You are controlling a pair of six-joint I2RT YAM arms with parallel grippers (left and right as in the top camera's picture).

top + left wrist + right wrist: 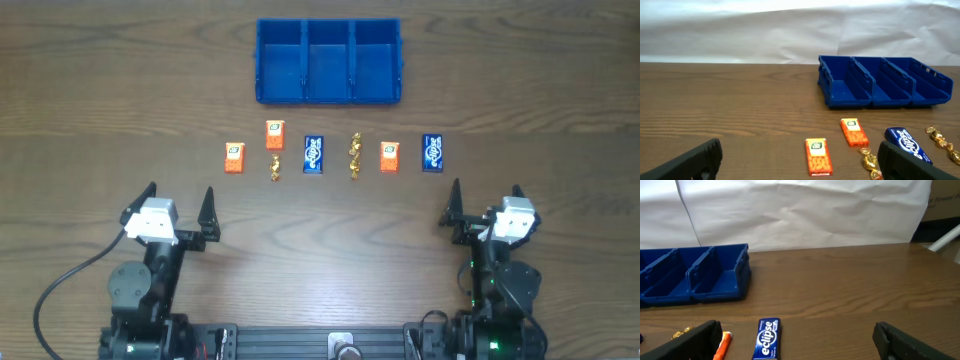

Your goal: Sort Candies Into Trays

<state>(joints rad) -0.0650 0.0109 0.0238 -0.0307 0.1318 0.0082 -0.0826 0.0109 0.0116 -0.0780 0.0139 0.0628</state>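
A blue tray (328, 88) with three compartments stands at the back middle, also seen from the wrists (840, 97) (720, 282). In a row before it lie three orange candy boxes (234, 157) (274, 134) (389, 155), two blue gum packs (314, 153) (432, 152) and gold-wrapped candies (275, 166) (354, 154). The left wrist view shows two orange boxes (818, 156) (853, 132), a blue pack (907, 145) and gold candies (869, 161). My left gripper (178, 206) and right gripper (484, 203) both stand open near the front, short of the candies, holding nothing.
A brown wooden table (100, 100) carries everything. A white sheet (790, 215) hangs behind its far edge. A black cable (60, 290) runs off at the front left by the left arm's base.
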